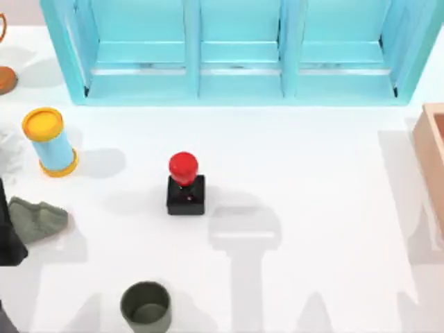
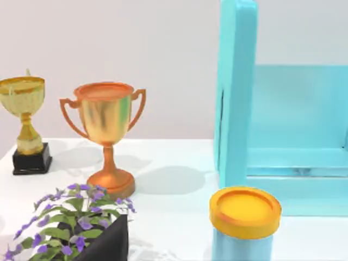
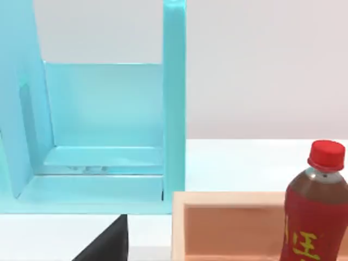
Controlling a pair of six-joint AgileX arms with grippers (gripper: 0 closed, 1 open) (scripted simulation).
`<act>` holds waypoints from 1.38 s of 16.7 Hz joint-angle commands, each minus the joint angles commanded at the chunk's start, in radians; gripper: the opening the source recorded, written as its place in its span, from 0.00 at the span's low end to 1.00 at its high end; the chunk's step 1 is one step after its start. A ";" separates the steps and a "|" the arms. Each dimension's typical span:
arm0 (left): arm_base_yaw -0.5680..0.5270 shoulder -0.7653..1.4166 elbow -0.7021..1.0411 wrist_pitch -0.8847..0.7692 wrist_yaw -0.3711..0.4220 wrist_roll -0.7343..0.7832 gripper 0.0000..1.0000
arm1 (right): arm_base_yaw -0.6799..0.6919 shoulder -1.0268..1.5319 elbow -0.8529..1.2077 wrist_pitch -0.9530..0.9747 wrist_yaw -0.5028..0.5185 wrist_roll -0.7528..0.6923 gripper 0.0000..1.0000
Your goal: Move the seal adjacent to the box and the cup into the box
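The seal (image 1: pixel 185 184), a black cube with a red round knob, stands upright mid-table. The dark olive cup (image 1: pixel 146 306) stands upright near the front edge, left of the seal. A slice of the tan wooden box (image 1: pixel 431 156) shows at the right edge, and its thick wall (image 3: pixel 228 198) and hollow inside also show in the right wrist view. My left arm (image 1: pixel 7 239) is a dark shape at the table's left edge. A black piece of my left gripper (image 2: pixel 106 244) and one of my right gripper (image 3: pixel 103 243) poke into their wrist views. Neither touches any task object.
A large turquoise shelf unit (image 1: pixel 236 55) spans the back. A light-blue cylinder with yellow ends (image 1: pixel 50 142) and a grey-green lump (image 1: pixel 36 218) sit at the left. Two trophies (image 2: pixel 106 136) and a purple-flowered plant (image 2: pixel 70 223) stand far left. A red-capped bottle (image 3: pixel 315 212) stands by the box.
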 joint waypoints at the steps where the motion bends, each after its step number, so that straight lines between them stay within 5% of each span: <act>1: 0.000 0.000 0.000 0.000 0.000 0.000 1.00 | 0.000 0.000 0.000 0.000 0.000 0.000 1.00; 11: 0.000 0.000 0.000 0.000 0.000 0.000 1.00 | 0.165 0.408 0.332 -0.326 0.007 0.079 1.00; 23: 0.000 0.000 0.000 0.000 0.000 0.000 1.00 | 0.579 1.546 1.635 -1.010 0.031 0.469 1.00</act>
